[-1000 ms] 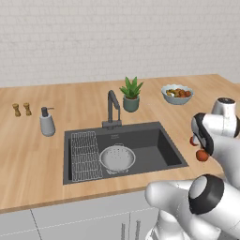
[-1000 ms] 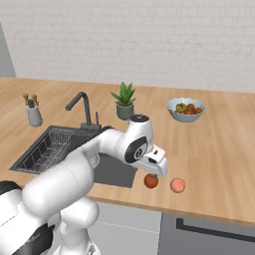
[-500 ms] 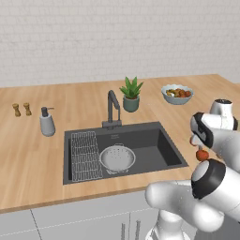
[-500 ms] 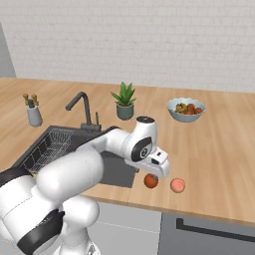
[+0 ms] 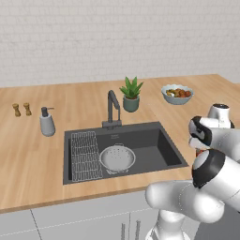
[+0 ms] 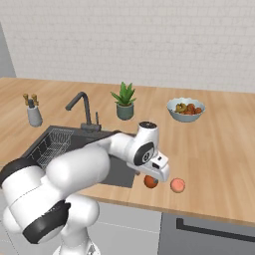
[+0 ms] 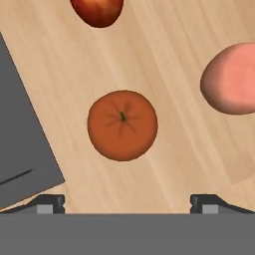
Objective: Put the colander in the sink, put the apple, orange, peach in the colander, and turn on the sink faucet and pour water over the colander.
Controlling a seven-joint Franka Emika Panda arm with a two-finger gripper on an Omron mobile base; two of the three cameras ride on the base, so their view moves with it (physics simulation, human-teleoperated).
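My gripper (image 7: pixel 128 204) is open and hangs just above the counter, its fingertips (image 7: pixel 50 203) apart and touching nothing. Directly under it lies the orange (image 7: pixel 122 124), dull orange-brown with its stem dimple up. The red apple (image 7: pixel 97 10) lies beyond it and the pale pink peach (image 7: pixel 231 77) to one side. In the right base view the gripper (image 6: pixel 155 174) hovers over the orange (image 6: pixel 151 182), with the peach (image 6: pixel 177 185) beside it near the counter's front edge. The colander (image 5: pixel 117 158) sits in the dark sink (image 5: pixel 154 140), below the faucet (image 5: pixel 111 108).
A wire rack (image 5: pixel 86 154) lines the sink's left side. A potted plant (image 5: pixel 131 93) and a blue-grey bowl of food (image 5: pixel 176 93) stand behind the sink. A soap dispenser (image 5: pixel 46 123) and two small shakers (image 5: pixel 21 109) stand at the left.
The hand has shifted a little and settled lower over the orange. The jaws stay wide open. The fruits and the colander have not moved.
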